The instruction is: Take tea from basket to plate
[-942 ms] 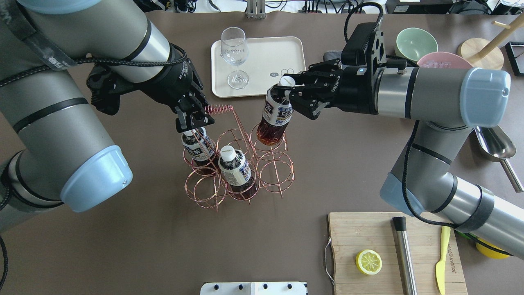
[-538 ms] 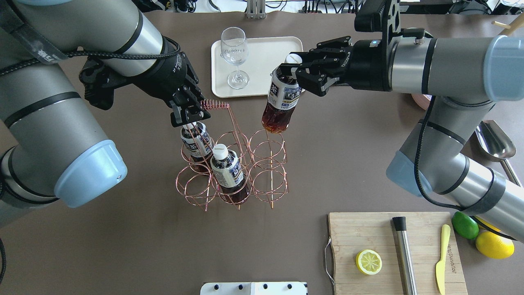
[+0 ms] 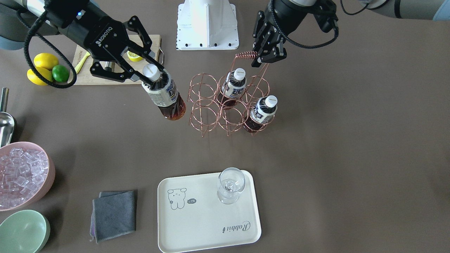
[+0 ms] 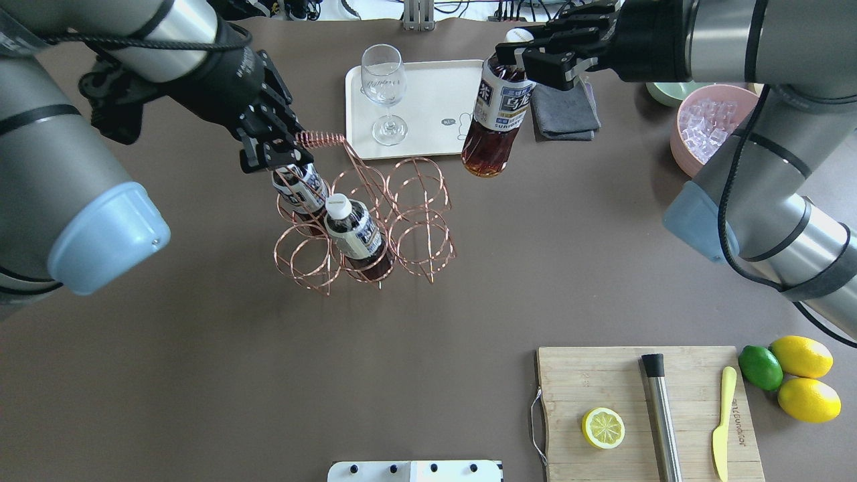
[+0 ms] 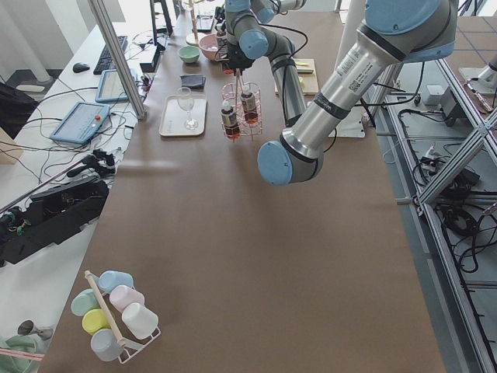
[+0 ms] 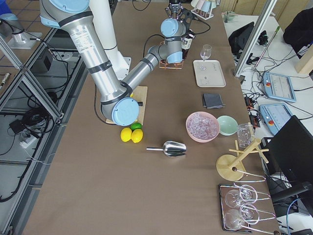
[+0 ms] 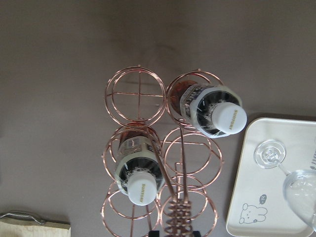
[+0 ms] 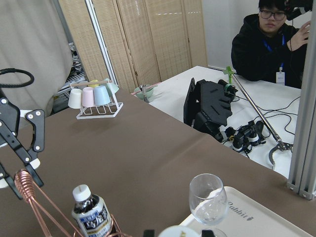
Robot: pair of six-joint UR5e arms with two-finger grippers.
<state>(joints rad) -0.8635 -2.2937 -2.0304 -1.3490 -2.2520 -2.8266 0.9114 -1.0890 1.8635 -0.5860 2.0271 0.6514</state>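
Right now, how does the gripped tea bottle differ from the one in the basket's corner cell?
The held bottle hangs outside the basket; the corner bottle stands in its cell. The right gripper's jaws clamp the held bottle's neck; nothing touches the corner bottle. Both: white cap, dark tea.

robot arm (image 4: 40, 134): two
tea bottle (image 4: 499, 110): three
basket (image 3: 244, 55): one
tray (image 3: 211, 218): one
wine glass (image 3: 230, 184): one on the tray; more in a wire holder (image 6: 244, 205) at the table's end, too small to count
pink bowl (image 3: 49, 168): one
ice cubes (image 3: 17, 172): a heap, past counting
green bowl (image 3: 23, 230): two
cloth (image 3: 114, 214): one
cutting board (image 4: 582, 381): one
whole lemon (image 4: 801, 356): two
lemon half (image 4: 603, 428): one
lime (image 4: 760, 368): one
yellow knife (image 4: 723, 422): one
steel rod (image 4: 661, 415): one
scoop (image 6: 168, 148): one
person (image 8: 261, 59): one
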